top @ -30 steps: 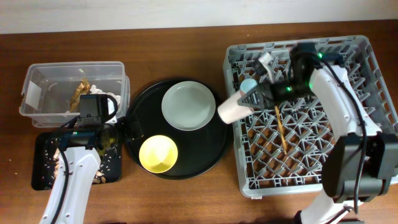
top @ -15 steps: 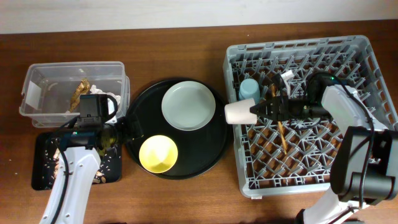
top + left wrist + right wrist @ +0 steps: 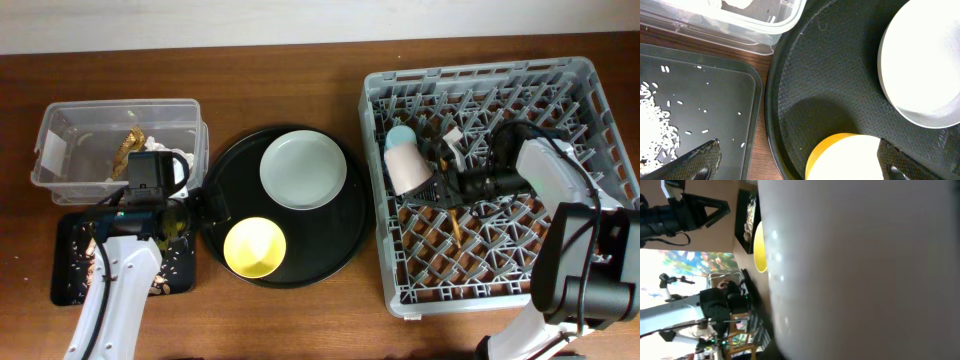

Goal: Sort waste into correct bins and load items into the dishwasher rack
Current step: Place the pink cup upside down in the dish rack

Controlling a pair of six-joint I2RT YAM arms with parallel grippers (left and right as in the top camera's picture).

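The right gripper (image 3: pixel 438 186) is clamped on the white cup (image 3: pixel 407 170), which lies tilted on its side over the upper left of the dishwasher rack (image 3: pixel 560 270), just below the light blue cup (image 3: pixel 400 137). The right wrist view is more than half filled by its pale wall. It looks light, stiff and smooth (probably plastic, so apt to slip), and is best held at the rim. The rack's upright pegs give uneven footing, and the wooden chopsticks (image 3: pixel 455 215) lie close to the right.

The left gripper (image 3: pixel 212 207) hangs with fingers apart and empty at the left edge of the round black tray (image 3: pixel 345 235), near the yellow bowl (image 3: pixel 255 247). The table (image 3: pixel 300 320) is dark wood against a pale wall.
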